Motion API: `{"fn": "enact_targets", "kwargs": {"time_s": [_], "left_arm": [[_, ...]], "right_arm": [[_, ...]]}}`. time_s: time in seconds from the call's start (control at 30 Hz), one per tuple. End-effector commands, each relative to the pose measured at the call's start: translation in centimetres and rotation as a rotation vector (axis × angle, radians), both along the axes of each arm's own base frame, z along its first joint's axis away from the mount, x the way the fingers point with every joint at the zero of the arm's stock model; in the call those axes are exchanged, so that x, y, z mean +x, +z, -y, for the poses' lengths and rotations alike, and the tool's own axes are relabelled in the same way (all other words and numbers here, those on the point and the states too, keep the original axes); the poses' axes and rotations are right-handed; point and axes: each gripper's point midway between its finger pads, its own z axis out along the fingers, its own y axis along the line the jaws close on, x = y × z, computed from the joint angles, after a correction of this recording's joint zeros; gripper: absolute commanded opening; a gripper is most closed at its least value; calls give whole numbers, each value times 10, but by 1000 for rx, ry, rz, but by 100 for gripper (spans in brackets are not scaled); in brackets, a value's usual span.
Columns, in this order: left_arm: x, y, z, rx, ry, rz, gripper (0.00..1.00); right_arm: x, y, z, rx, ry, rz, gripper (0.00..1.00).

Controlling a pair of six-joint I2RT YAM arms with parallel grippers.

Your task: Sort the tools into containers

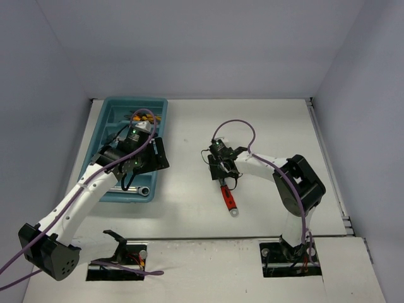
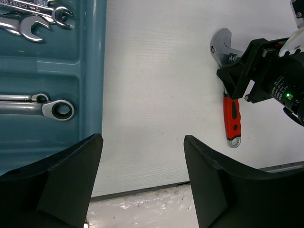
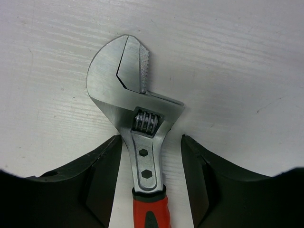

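The teal tray (image 1: pixel 108 126) sits at the left of the table; its right wall shows in the left wrist view (image 2: pixel 92 71). A ratchet ring spanner (image 2: pixel 57 110) lies in one compartment, and several combination spanners (image 2: pixel 33 23) lie in another. My left gripper (image 1: pixel 154 158) hangs open and empty over the tray's right edge, fingers wide apart (image 2: pixel 142 161). A red-handled adjustable wrench (image 1: pixel 228 196) lies flat on the table. My right gripper (image 1: pixel 222 170) is open, low over it, one finger on each side of the steel neck (image 3: pixel 151 161), below the wrench head (image 3: pixel 118 76).
Orange-handled tools (image 1: pixel 140 117) lie at the tray's far end. The table's front seam (image 2: pixel 142 190) runs near the bases of my arms. Purple cables (image 1: pixel 237 123) loop over both arms. Grey walls close the table at back and sides.
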Motion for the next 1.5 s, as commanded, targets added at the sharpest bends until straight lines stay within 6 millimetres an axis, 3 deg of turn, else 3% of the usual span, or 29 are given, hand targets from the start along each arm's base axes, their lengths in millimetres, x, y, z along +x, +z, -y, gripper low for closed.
{"fn": "enact_targets", "kwargs": {"time_s": [0.0, 0.17, 0.37, 0.57, 0.67, 0.73, 0.93, 1.1, 1.3, 1.47], "left_arm": [[7, 9, 8, -19, -18, 31, 66], [10, 10, 12, -24, -33, 24, 66], [11, 9, 14, -22, -42, 19, 66], [13, 11, 18, -32, -63, 18, 66], [14, 10, 22, -42, -77, 11, 66], [15, 10, 26, -55, -84, 11, 66], [23, 15, 50, -171, -123, 38, 66], [34, 21, 76, -321, -151, 88, 66], [47, 24, 95, -405, -181, 144, 66], [55, 26, 110, -470, -218, 185, 66]], "right_arm": [[-41, -18, 21, -84, 14, -153, 49], [-47, -19, 17, -71, 38, -187, 45], [-53, -22, 18, -87, 74, -223, 33], [-64, -29, 17, -82, 122, -287, 5], [-60, -22, 14, -75, 146, -265, 0], [-53, -12, 11, -66, 161, -229, 0], [-22, 45, -8, -3, 213, -44, 0], [-8, 91, -18, 56, 267, 91, 0], [-6, 134, -29, 146, 338, 208, 0], [-10, 147, -36, 207, 376, 246, 0]]}}
